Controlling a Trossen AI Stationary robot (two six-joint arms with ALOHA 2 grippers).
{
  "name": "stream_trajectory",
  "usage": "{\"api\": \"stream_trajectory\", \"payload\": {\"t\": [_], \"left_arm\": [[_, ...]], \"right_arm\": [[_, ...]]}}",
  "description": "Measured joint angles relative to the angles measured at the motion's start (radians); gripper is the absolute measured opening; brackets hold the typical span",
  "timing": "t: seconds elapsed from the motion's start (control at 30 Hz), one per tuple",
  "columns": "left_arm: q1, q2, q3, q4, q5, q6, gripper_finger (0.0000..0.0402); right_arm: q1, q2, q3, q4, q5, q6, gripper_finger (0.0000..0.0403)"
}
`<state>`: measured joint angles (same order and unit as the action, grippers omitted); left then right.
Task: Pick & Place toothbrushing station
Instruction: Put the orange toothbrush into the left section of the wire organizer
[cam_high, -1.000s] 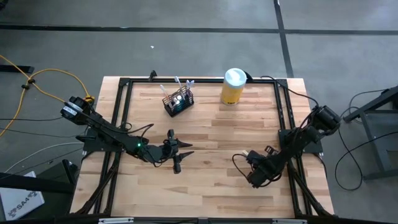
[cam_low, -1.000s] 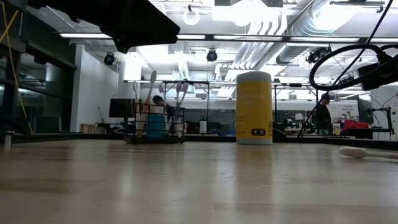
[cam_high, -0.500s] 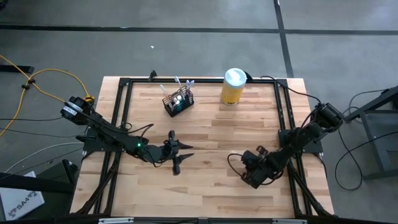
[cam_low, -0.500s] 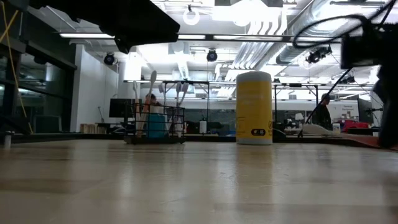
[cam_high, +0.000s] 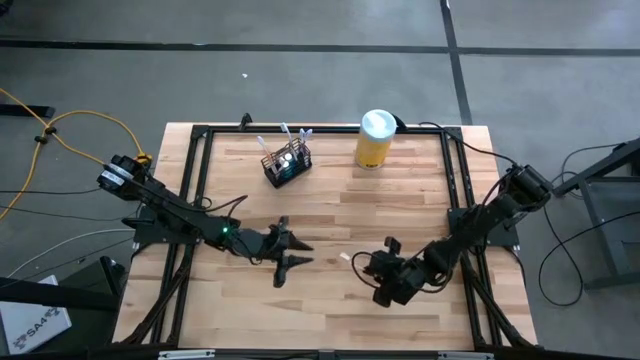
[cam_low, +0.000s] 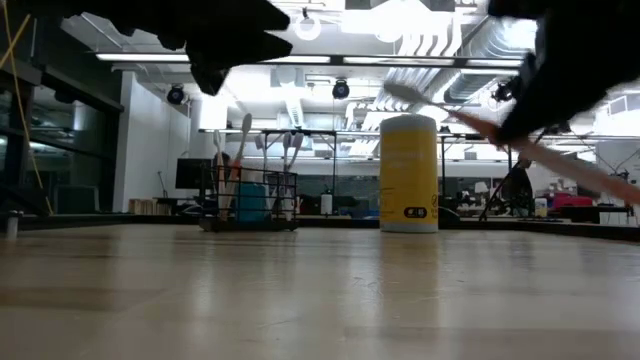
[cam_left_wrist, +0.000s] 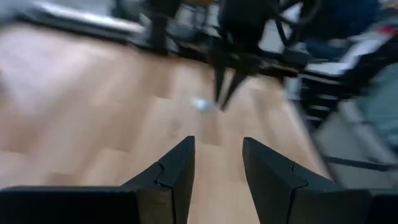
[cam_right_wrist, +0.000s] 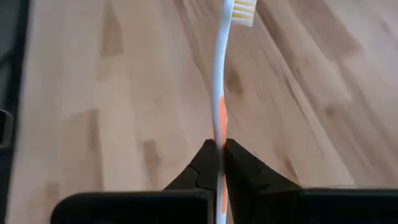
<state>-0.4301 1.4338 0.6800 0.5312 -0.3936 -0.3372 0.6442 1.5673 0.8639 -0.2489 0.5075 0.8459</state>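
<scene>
R gripper (cam_right_wrist: 217, 163) clamped on a white/orange toothbrush (cam_right_wrist: 220, 81), fingers pinching the handle, bristle head sticking out ahead of the tips, over the wood table (cam_high: 330, 300). In high view the R gripper (cam_high: 362, 264) sits at front-centre, brush head (cam_high: 348, 258) poking out twd the L arm. Low view: brush (cam_low: 470, 122) tilted, held up off the tabletop.

L gripper (cam_left_wrist: 217, 163) faces it, near, not touching; fingers apart w/ a clear gap, nothing betw them. High view puts the L gripper (cam_high: 298, 253) just beside the R one.

Toothbrushing station (cam_high: 287, 163): black mesh holder w/ brushes standing in it, well beyond both grippers, toward far edge. Yellow canister (cam_high: 374, 140) w/ white lid stands beside it, apart, also far from grippers.
</scene>
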Motion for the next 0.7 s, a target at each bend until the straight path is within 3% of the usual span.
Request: {"api": "stream_trajectory", "payload": {"t": [0.1, 0.23, 0.7], "left_arm": [[0.029, 0.000, 0.004, -0.049, 0.108, -0.079, 0.0131], [0.046, 0.000, 0.028, -0.108, 0.119, -0.104, 0.0131], [0.047, 0.000, 0.053, 0.025, 0.208, -0.011, 0.0131]], "right_arm": [[0.002, 0.000, 0.049, 0.001, 0.019, -0.079, 0.0004], [0.004, -0.001, 0.101, 0.001, 0.049, -0.164, 0.0004], [-0.030, -0.001, 0.151, 0.170, 0.116, -0.461, 0.0004]]}}
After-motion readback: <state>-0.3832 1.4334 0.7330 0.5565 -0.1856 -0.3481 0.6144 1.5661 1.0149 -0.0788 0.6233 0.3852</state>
